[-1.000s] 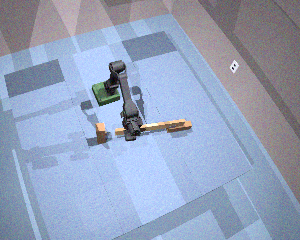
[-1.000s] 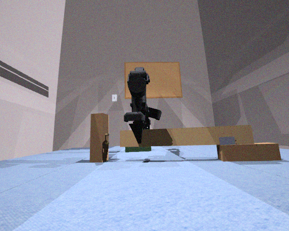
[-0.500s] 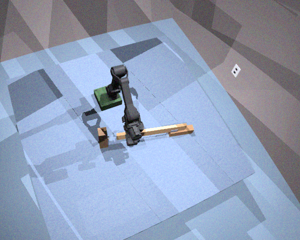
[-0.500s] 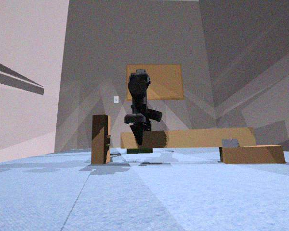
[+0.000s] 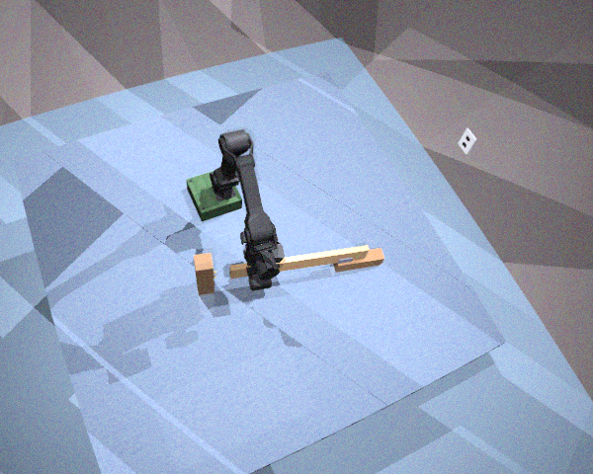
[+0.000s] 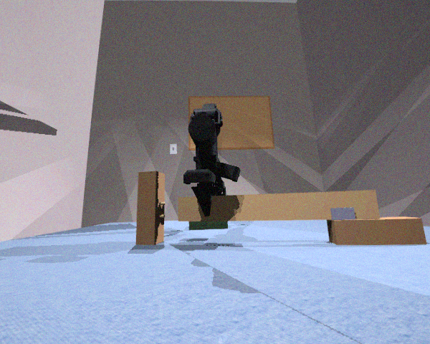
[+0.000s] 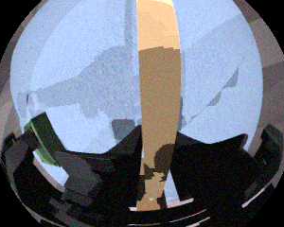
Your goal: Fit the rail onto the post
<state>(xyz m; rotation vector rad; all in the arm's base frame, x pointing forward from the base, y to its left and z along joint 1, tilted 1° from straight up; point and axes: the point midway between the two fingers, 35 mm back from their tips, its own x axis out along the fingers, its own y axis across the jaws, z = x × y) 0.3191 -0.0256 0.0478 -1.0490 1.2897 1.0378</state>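
The long wooden rail (image 5: pixel 317 259) (image 6: pixel 282 206) (image 7: pixel 160 95) is raised off the table at its near end and looks close to level, its far end slightly higher. My gripper (image 5: pixel 260 277) (image 6: pixel 206 213) (image 7: pixel 150 128) is shut on the rail near its near end. The wooden post (image 5: pixel 205 276) (image 6: pixel 146 207) stands upright beyond that end, with a gap between them. Its two pegs (image 6: pixel 162 209) point toward the rail end, at about the rail's height. The rail's far end is at the bracket (image 5: pixel 344 261) (image 6: pixel 342 213) on the footboard block (image 5: pixel 368 259) (image 6: pixel 378 231). The holes are not visible.
The arm's green base block (image 5: pixel 210 206) (image 6: pixel 208 225) (image 7: pixel 48 139) stands behind the rail. A brown board (image 6: pixel 244 122) and a white outlet (image 5: pixel 466 140) (image 6: pixel 173 148) are on the walls. Shadows cross the blue table.
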